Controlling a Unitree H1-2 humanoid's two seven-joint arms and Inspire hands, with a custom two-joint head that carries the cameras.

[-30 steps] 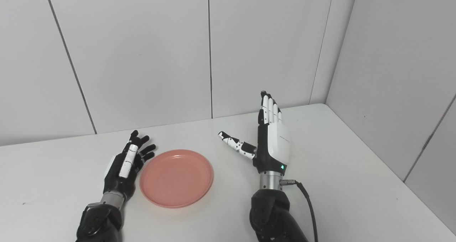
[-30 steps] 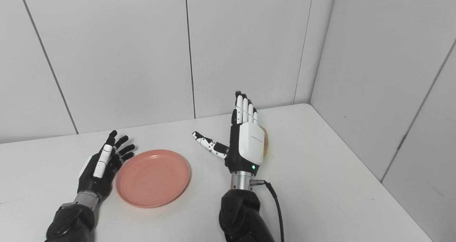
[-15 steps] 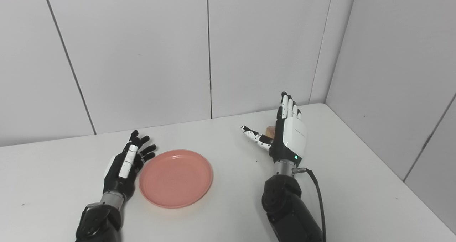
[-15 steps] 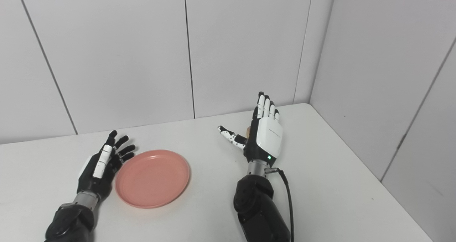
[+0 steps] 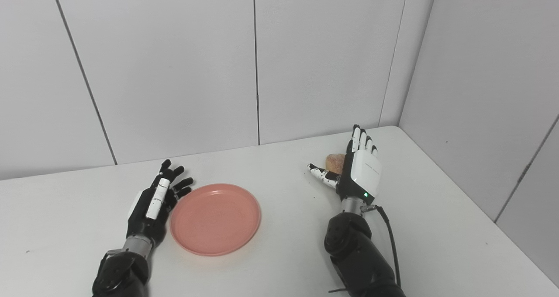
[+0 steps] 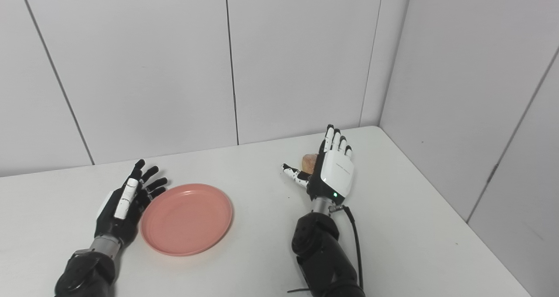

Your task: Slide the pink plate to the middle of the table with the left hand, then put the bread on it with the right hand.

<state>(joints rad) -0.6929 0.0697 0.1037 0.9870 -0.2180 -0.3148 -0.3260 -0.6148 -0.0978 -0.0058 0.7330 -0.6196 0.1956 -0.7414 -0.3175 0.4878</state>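
The pink plate [image 5: 215,219] lies flat on the white table [image 5: 284,253], left of centre. My left hand [image 5: 153,203] rests on edge beside the plate's left rim, fingers apart, holding nothing. A small brown bread roll [image 5: 335,162] sits toward the back right of the table. My right hand [image 5: 358,171] stands upright on edge just right of the roll, fingers straight and thumb out in front of it, open around it without gripping. The hand hides most of the roll; it also shows in the right eye view [image 6: 309,161].
Grey wall panels stand close behind the table and along its right side [image 5: 480,113]. The table's right edge [image 5: 471,201] runs diagonally near my right arm. A black cable [image 5: 391,240] trails from the right wrist.
My right hand has moved away and to the right, lowering beside the bread roll, which has come into view. The left hand and the plate have stayed put.
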